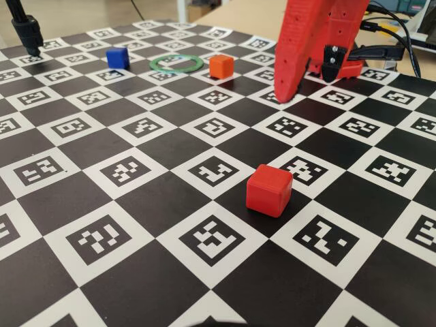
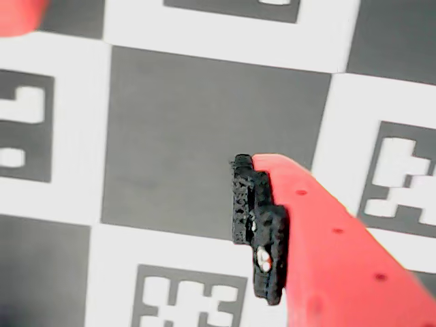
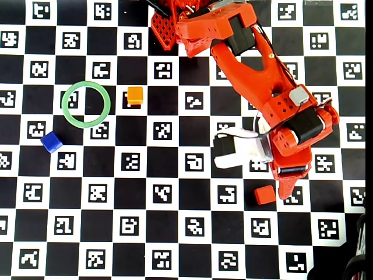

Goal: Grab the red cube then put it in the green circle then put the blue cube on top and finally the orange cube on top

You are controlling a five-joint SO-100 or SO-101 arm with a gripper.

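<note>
The red cube (image 1: pixel 269 191) (image 3: pixel 264 195) lies alone on the checkered board, near the front in the fixed view. My gripper (image 1: pixel 305 88) (image 3: pixel 284 186) hangs open and empty, pointing down, behind the cube in the fixed view and just right of it in the overhead view. The wrist view shows one red finger with a black pad (image 2: pixel 257 225) over bare board; a red blur fills its top-left corner. The green circle (image 1: pixel 176 63) (image 3: pixel 86 104) is empty. The orange cube (image 1: pixel 221 66) (image 3: pixel 135 95) sits just right of it. The blue cube (image 1: pixel 117 58) (image 3: pixel 51 142) rests close outside the ring.
The board (image 1: pixel 170 146) is covered in black squares and white marker tiles. The arm's base (image 3: pixel 175 26) stands at the top edge in the overhead view. A black stand (image 1: pixel 27 30) rises at the far left, and cables (image 1: pixel 402 34) lie at the far right.
</note>
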